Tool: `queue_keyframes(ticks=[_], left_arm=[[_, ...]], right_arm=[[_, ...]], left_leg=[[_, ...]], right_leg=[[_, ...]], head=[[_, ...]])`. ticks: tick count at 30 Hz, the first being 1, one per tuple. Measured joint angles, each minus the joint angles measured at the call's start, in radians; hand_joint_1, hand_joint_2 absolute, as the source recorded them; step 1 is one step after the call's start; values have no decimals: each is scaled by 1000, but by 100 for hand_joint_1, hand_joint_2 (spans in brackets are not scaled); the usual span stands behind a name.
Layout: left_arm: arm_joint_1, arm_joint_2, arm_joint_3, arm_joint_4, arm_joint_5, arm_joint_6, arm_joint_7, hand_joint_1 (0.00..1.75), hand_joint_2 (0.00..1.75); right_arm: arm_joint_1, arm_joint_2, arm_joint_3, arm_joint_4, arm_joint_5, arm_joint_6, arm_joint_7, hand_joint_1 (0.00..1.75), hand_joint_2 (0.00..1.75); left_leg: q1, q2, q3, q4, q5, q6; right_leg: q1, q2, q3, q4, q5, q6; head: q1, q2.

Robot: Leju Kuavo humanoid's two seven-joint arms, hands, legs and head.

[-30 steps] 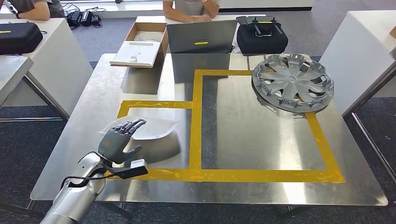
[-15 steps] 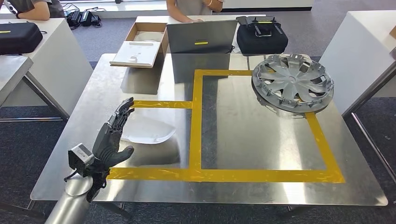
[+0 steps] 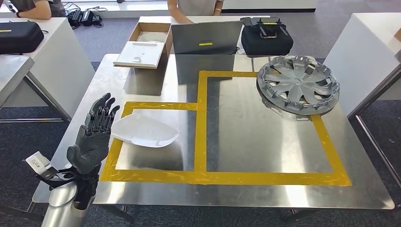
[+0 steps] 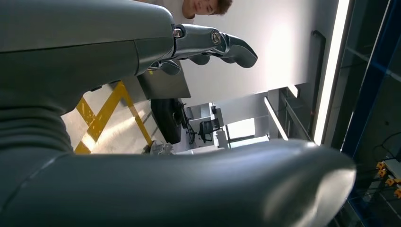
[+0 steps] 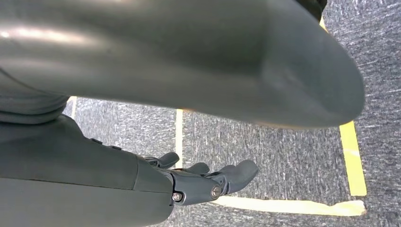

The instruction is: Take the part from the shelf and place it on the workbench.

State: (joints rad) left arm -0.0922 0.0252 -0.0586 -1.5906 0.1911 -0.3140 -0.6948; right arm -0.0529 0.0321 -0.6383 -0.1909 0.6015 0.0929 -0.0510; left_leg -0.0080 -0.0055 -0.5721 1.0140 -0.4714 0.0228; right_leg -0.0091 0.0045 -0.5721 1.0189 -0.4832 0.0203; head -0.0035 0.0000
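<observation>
White part [image 3: 144, 132] is lying flat on our steel workbench [image 3: 265, 189], left-center of the head view, inside the smaller yellow tape [image 3: 200, 137] box w/ its left tip poking over the tape line. Our left hand [image 3: 93, 135] is just left of it, lower left of frame, raised w/ fingers spread apart and holding nothing; can't tell if the fingertips touch the part's edge. Right hand [image 5: 198, 182] shows in the right wrist view over grey carpet, fingers loosely stretched out, nothing in it. Upper right of the bench sits a silver hubcap [image 3: 297, 84]. Top center there's a laptop [image 3: 206, 38], a cardboard box [image 3: 144, 45] to its left, a black case [image 3: 266, 38] to its right, and a person behind.
</observation>
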Motion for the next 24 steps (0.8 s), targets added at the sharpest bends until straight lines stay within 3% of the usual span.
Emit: queue_keyframes(ticks=[2, 4, 6, 7, 8, 10, 12, 15, 16, 18, 20, 21, 22, 23, 24], left_arm=[[1, -6, 5, -6, 0, -1, 1, 0, 0], [5, -12, 11, -6, 0, -4, 3, 0, 0], [11, -17, 17, -3, 0, -10, 7, 0, 0], [14, -18, 20, -1, 0, -14, 6, 0, 0], [16, -19, 23, 2, 0, -18, 4, 0, 0], [19, -18, 30, 9, 0, -27, -1, 0, 0], [19, -17, 39, 17, 0, -38, -3, 0, 0], [18, -17, 47, 27, -2, -47, -6, 0, 0], [18, -18, 50, 30, -4, -47, -6, 0, 0], [16, -18, 55, 37, -10, -47, -7, 0, 0], [15, -18, 58, 44, -17, -46, -7, 0, 0], [16, -18, 60, 48, -20, -45, -7, 0, 0], [17, -19, 61, 51, -24, -41, -7, 0, 0], [17, -19, 63, 52, -28, -37, -7, 0, 0], [17, -19, 64, 53, -33, -32, -7, 0, 0]], right_arm=[[-1, 0, -1, -1, 0, 0, 0, 0, 0], [-1, 0, -2, -1, 2, 0, 0, 0, 0], [1, 0, -5, -1, 5, 0, 1, 0, 0], [1, 0, -6, -1, 7, 0, 1, 0, 0], [1, 0, -6, -1, 8, 0, 1, 0, 0], [0, -1, -6, -1, 12, -1, 1, 0, 0], [-2, -1, -6, -1, 15, -1, 1, 0, 0], [-3, -2, -8, -1, 16, -3, 1, 0, 0], [-3, -2, -10, -1, 15, -6, 2, 0, 0], [-4, -2, -17, -1, 13, -12, 2, 0, 0], [-4, -2, -24, -1, 13, -15, 2, 0, 0], [-3, -2, -27, -1, 15, -15, 2, 0, 0], [-3, -2, -29, -1, 19, -14, 2, 0, 0], [-3, -2, -30, -1, 22, -13, 1, 0, 0], [-3, -2, -31, -1, 25, -13, 0, 0, 0]], left_leg=[[9, 3, 7, -12, 11, 7], [12, 5, 5, -13, 15, 10], [13, 5, -1, -9, 16, 9], [14, 6, -4, -6, 16, 7], [16, 6, -8, -1, 16, 4], [18, 5, -16, 11, 14, -6], [17, 2, -24, 19, 15, -21], [19, 1, -29, 16, 24, -44], [21, 1, -34, 26, 12, -50], [22, 2, -64, 103, -54, -59], [22, 2, -105, 232, -138, -63], [22, 2, -113, 275, -161, -63], [22, 2, -102, 283, -165, -62], [22, 2, -70, 248, -152, -59], [22, 2, -19, 179, -130, -55]], right_leg=[[3, 0, -17, 49, -37, 5], [-1, 0, -69, 170, -105, 10], [-5, 0, -113, 264, -139, 16], [-7, -1, -111, 260, -127, 18], [-9, -1, -89, 218, -100, 19], [-11, 0, -22, 86, -41, 20], [-9, 2, 8, 19, -16, 9], [-5, 2, -3, 15, -2, -17], [-6, 1, -8, 12, 5, -26], [-8, -1, -22, 8, 20, -37], [-6, -2, -42, 9, 35, -41], [-5, -2, -54, 9, 43, -41], [-4, -2, -65, 10, 51, -40], [-4, -2, -76, 11, 59, -39], [-3, -2, -85, 12, 68, -36]], head=[[4, 0], [9, 0], [10, 0], [11, 0], [11, 0], [12, 0], [12, 0], [9, 0], [8, 0], [2, 0], [-3, 0], [-5, 0], [-6, 0], [-6, 0], [-8, 0]])
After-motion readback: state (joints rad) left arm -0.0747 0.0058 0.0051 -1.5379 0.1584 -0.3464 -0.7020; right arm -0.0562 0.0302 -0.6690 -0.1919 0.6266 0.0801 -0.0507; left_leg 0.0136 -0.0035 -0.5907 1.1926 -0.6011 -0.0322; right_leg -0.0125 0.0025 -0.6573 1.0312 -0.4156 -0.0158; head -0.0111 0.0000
